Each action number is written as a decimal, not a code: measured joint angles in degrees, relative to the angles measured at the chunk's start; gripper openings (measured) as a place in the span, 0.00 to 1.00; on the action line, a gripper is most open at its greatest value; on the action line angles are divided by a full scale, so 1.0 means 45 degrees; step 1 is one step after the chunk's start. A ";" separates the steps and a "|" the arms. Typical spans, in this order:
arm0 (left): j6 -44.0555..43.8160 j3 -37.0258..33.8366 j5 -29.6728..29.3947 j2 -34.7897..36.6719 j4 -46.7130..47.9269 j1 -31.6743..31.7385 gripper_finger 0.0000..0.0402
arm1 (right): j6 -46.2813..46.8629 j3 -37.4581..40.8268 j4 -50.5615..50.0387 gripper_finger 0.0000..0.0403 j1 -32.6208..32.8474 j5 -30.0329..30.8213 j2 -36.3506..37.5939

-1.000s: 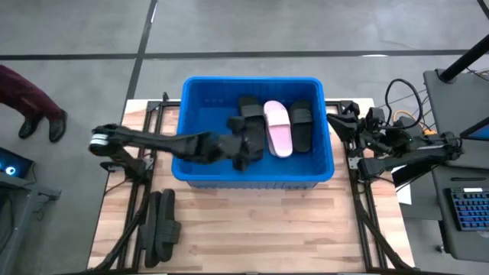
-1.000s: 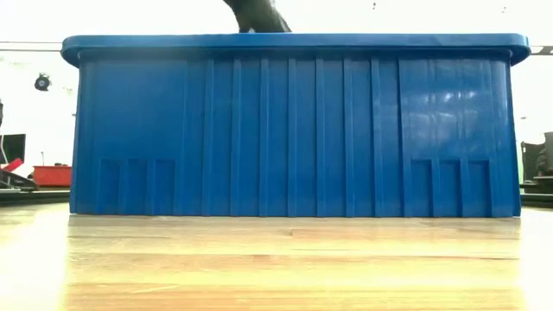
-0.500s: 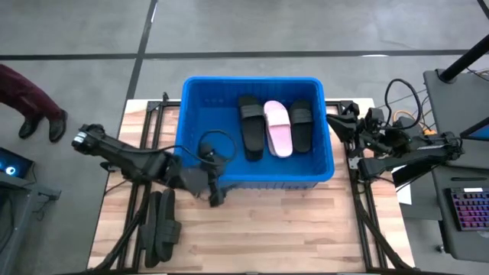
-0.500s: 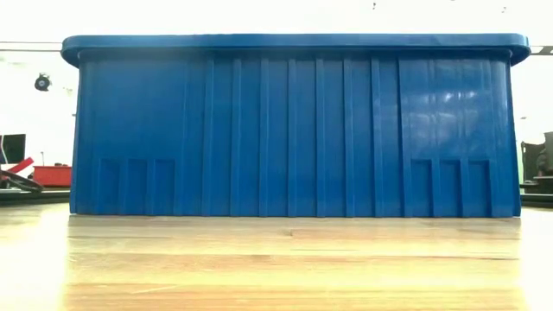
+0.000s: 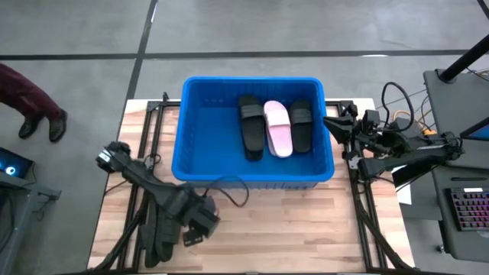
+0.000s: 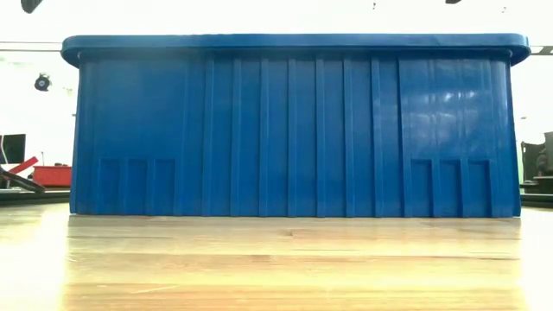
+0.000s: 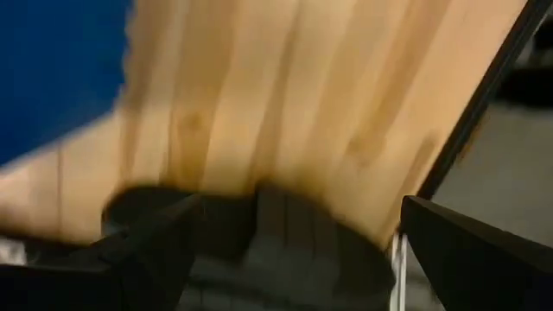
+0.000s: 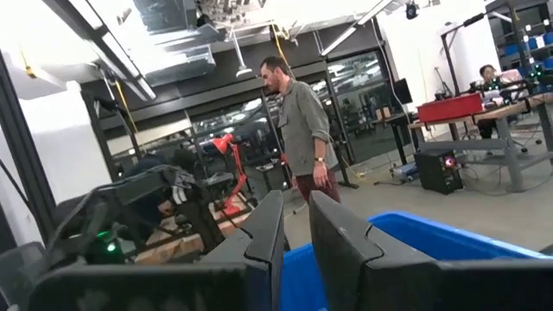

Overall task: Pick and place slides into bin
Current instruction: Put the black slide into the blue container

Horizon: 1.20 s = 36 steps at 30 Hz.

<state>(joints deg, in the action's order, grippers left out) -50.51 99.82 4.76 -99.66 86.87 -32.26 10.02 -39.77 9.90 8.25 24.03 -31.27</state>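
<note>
The blue bin [image 5: 195, 145] stands at the table's far middle; its ribbed near wall [image 6: 294, 130] fills the low view. Inside it lie two black slides [image 5: 250, 126] [image 5: 301, 124] with a pale pink slide [image 5: 277, 127] between them, soles down. Two more black slides [image 5: 159, 223] lie side by side on the wood at the near left. My left gripper [image 5: 195, 229] hangs open just to their right and points down; in its wrist view a dark slide [image 7: 276, 246] shows below the spread fingers. My right gripper [image 5: 336, 122] waits shut at the bin's right.
Bare wooden tabletop [image 5: 290, 229] stretches in front of the bin. Black frame rails [image 5: 359, 206] run along both table sides. One person stands on the floor at the far left.
My left gripper has swung out of the bin, over its near wall, toward the table's near-left corner. It has tipped from slanting to pointing straight down and has stayed open. It now hangs beside the black slides on the wood.
</note>
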 joint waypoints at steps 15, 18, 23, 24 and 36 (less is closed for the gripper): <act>0.1339 0.1496 0.2311 -0.2552 0.0729 -0.0844 0.93 | -0.0009 0.0000 -0.0542 0.13 0.0000 -0.0005 0.0019; 0.1363 0.1479 0.2388 -0.2850 0.0682 -0.1060 0.93 | -0.0013 0.0000 -0.0542 0.13 -0.0002 -0.0001 0.0023; 0.1351 0.1475 0.2414 -0.3214 0.0700 -0.1258 0.93 | -0.0043 0.0000 -0.0560 0.13 -0.0004 -0.0002 0.0019; 0.1358 0.1433 0.2394 -0.3265 0.0681 -0.1301 0.93 | -0.0043 0.0000 -0.0557 0.13 0.0000 -0.0001 0.0021; 0.2365 0.1275 0.2068 -0.4361 0.0698 -0.2122 0.93 | -0.0043 0.0000 -0.0606 0.13 0.0000 0.0000 0.0020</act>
<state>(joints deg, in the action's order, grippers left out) -39.87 105.56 14.07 -119.29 90.02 -41.80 9.82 -39.77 7.18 8.25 24.03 -31.18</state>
